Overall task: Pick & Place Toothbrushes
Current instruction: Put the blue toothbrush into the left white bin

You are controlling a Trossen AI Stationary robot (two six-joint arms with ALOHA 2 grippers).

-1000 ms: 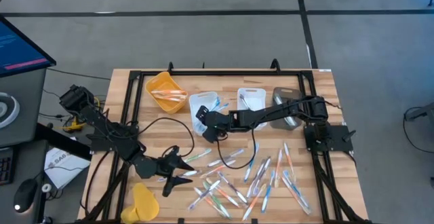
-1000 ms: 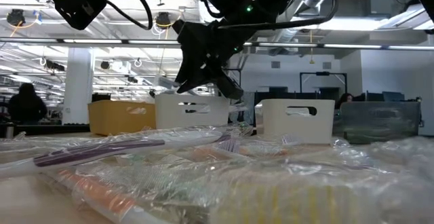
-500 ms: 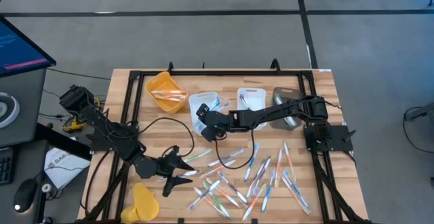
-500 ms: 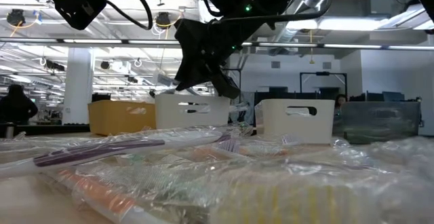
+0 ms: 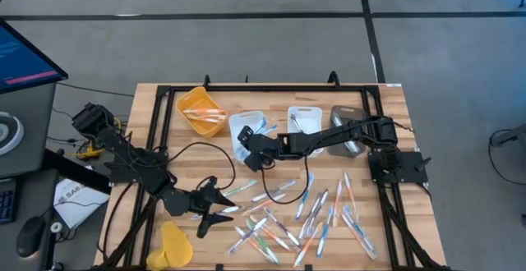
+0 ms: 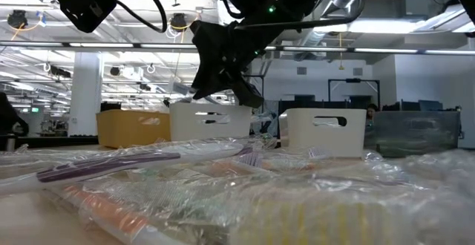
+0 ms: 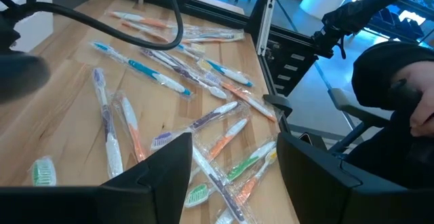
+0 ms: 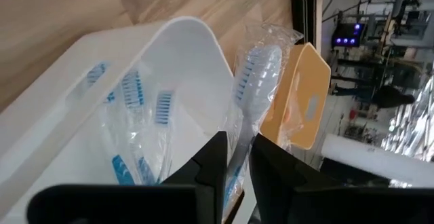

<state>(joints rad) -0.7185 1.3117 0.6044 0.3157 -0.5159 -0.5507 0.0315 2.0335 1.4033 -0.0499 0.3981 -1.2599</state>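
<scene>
Several wrapped toothbrushes [image 5: 304,213] lie scattered flat on the wooden table [image 5: 386,98]. My right gripper [image 5: 244,141] hangs over the left white tray [image 5: 246,123], shut on a blue-bristled toothbrush in clear wrap [image 8: 256,68]. The tray [image 8: 169,61] holds other blue toothbrushes [image 8: 129,95]. My left gripper [image 5: 228,204] stands open near the table's front left. In its wrist view the left gripper [image 7: 234,163] has nothing between its fingers, and toothbrushes [image 7: 203,122] lie ahead of it. My right gripper pinches the wrapped toothbrush between its two fingers at the handle [image 8: 239,139], below the brush head. The fingers slant downward from the table's right side. The head [image 8: 258,61] sticks out beyond the fingertips, lifted clear above the tray's rim.
A yellow tray [image 5: 201,111] with orange toothbrushes stands left of the white one. A second white tray [image 5: 304,119] and a dark tray [image 5: 349,131] stand to its right. A yellow object [image 5: 175,245] lies at the front left. Black cables [image 5: 197,152] cross the table.
</scene>
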